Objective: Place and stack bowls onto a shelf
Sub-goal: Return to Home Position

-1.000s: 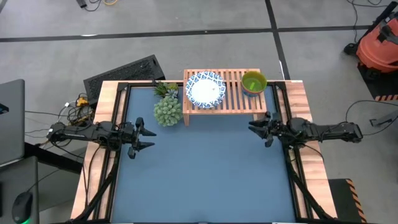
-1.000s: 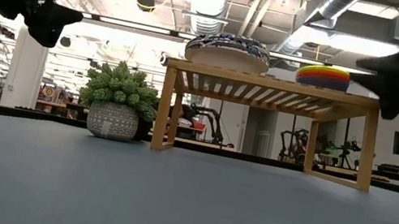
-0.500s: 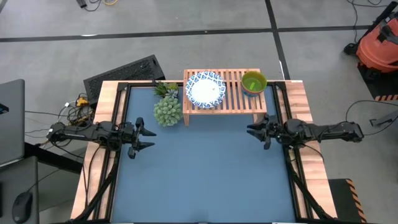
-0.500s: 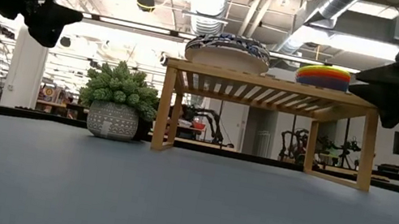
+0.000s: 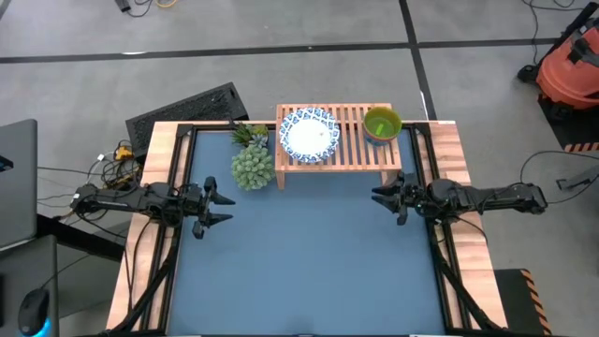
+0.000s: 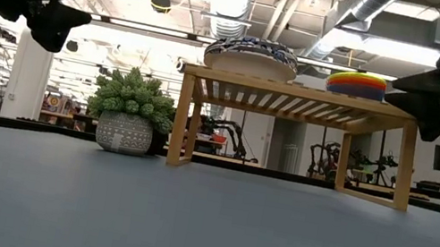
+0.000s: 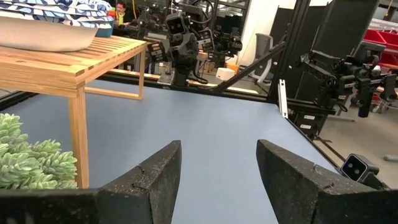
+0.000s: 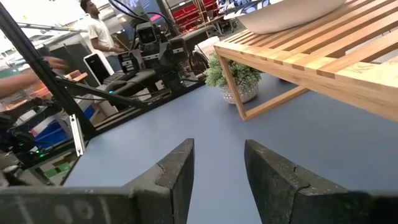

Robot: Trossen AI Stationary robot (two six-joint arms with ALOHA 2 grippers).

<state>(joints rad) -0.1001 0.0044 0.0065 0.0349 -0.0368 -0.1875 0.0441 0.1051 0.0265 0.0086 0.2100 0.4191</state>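
Note:
The light-wood shelf [image 5: 337, 140] stands at the table's far side on its short legs. On its slatted top rest a stack of blue-and-white patterned bowls [image 5: 309, 134] at the left and a stack of small plain bowls, green on top [image 5: 382, 124], at the right. Both stacks show in the low view: the patterned one [image 6: 252, 56] and the coloured one [image 6: 356, 84]. My left gripper [image 5: 223, 210] is open and empty above the table's left side. My right gripper [image 5: 384, 197] is open and empty above the right side, near the shelf's right leg.
A green spiky plant in a grey pot [image 5: 252, 167] stands left of the shelf, with a smaller plant [image 5: 250, 135] behind it. The blue table surface [image 5: 309, 262] lies bare between and in front of the arms. A person [image 8: 94, 28] stands in the room beyond.
My right gripper has sunk a little toward the table, then held still. The bowls and the shelf have not moved.

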